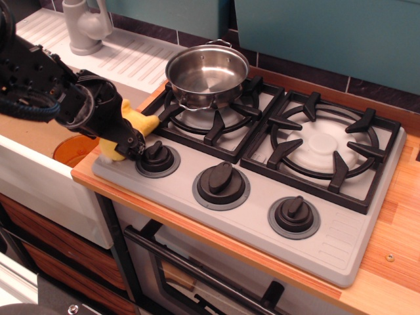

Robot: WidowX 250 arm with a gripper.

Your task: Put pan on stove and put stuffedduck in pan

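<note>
A: Start at the left edge. What's there?

B: A white sink [39,177] with an orange disc [73,148] low in its basin, a white faucet [84,26] at the back and a ribbed drainboard [141,59] beside it. The black robot arm [39,88] reaches in from the left over the sink.

A: And its gripper?

B: The gripper [128,141] is down at the front-left corner of the stove [249,210], right on the stuffedduck [134,120]. The yellow plush shows above and below the black fingers, so the jaws look pinched on it, though the fingers hide most of the toy and I can't make out the contact clearly. The duck sits just left of the leftmost knob [157,155], nearly touching it.

A: Where's the pan?

B: The pan [207,72] stands upright on the rear of the left burner grate [213,115], shifted toward the back-left corner instead of centred. Its inside is bare steel.

A: Moving right?

B: The middle knob [222,182] and the right knob [294,214] line the stove's front. The right burner grate [325,147] has nothing on it, with its white disc showing. A wooden counter [394,252] runs round the stove, and teal wall panels [328,33] stand behind.
</note>
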